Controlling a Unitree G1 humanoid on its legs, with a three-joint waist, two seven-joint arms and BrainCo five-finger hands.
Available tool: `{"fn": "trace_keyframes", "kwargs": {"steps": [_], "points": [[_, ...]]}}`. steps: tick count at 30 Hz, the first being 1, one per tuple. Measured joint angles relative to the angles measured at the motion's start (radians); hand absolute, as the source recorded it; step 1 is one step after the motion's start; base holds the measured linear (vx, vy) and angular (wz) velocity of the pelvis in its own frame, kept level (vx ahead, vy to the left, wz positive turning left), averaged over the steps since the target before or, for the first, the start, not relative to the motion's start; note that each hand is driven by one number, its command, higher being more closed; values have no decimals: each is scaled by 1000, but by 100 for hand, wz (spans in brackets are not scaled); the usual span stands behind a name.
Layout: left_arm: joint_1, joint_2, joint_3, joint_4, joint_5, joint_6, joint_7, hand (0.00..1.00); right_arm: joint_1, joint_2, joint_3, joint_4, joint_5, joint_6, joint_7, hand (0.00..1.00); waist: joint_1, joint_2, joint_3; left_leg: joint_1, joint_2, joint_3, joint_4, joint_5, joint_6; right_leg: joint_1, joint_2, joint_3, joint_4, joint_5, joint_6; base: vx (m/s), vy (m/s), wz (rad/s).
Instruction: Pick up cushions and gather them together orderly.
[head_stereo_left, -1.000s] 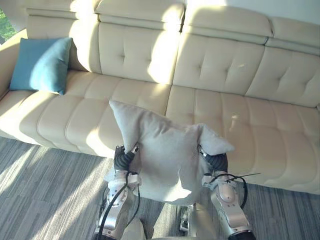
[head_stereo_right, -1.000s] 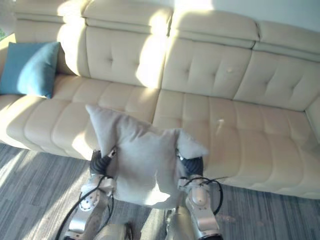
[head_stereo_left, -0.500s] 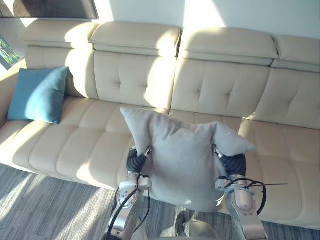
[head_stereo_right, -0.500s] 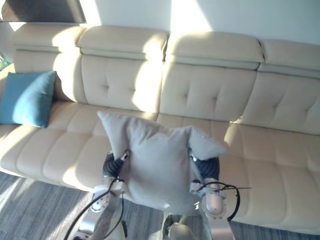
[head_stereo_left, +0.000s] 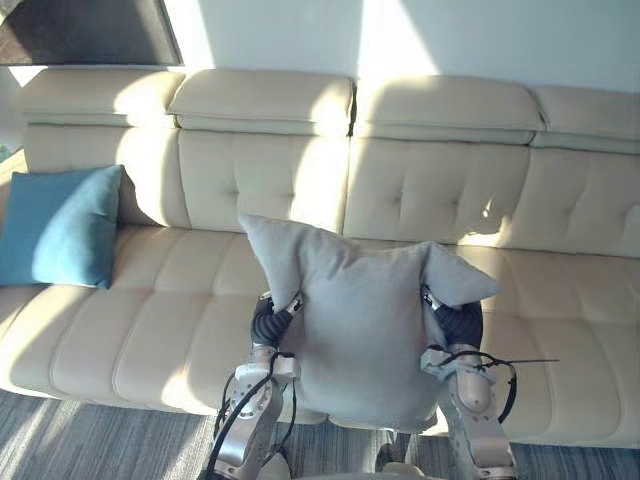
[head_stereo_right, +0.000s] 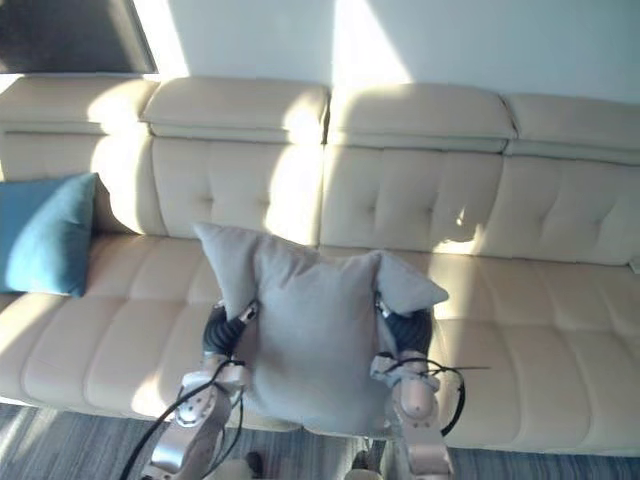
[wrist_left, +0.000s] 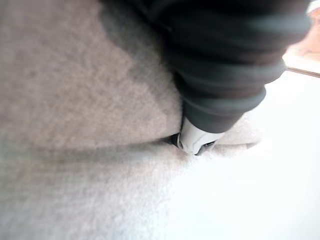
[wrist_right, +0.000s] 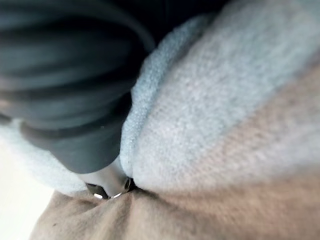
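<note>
Mostly the camera moved: the whole view has shifted up since 1 s ago, with more wall and less floor, so the sofa and blue cushion themselves did not move. Grey cushion (head_stereo_left: 365, 330) stays squeezed between left hand (head_stereo_left: 266, 319) and right hand (head_stereo_left: 459, 323), lower centre of frame, raised before the sofa (head_stereo_left: 560, 300) seat. Both hands are sunk in the fabric, so I cannot tell whether they are curled or flat. Blue cushion (head_stereo_left: 60, 228) leans at far left of frame, well apart. Likely mid-carry, with gathering not yet done. Count: 2 cushions (1 grey, 1 blue), 1 sofa, 2 hands.
</note>
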Motion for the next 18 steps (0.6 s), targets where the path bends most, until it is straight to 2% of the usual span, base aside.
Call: {"fn": "trace_keyframes", "kwargs": {"steps": [9,14,17,18], "points": [[-75,32,10,0,11,0,54,100,-196,-58,28,149,-44,1,-16,100,-4,2,-2,28,10,5,-134,72,-10,-7,24,21,-79,55,-16,5,-34,-10],[-111,33,32,4,15,0,71,100,-266,-87,50,194,-78,3,-16,100,-3,2,-2,34,10,-2,-142,77,-9,-1,26,19,-85,60,-19,0,0,0],[-232,42,51,79,20,0,88,100,-390,-118,63,273,-78,11,-28,100,-2,3,28,-1,9,-13,-143,97,-6,-25,27,9,-92,79,-20,-80,3,11],[-327,64,61,124,20,0,96,100,-484,-136,64,316,-78,16,-37,100,-2,3,55,-48,10,-25,-141,115,-6,-72,29,4,-85,93,-20,-207,-2,9]]}}
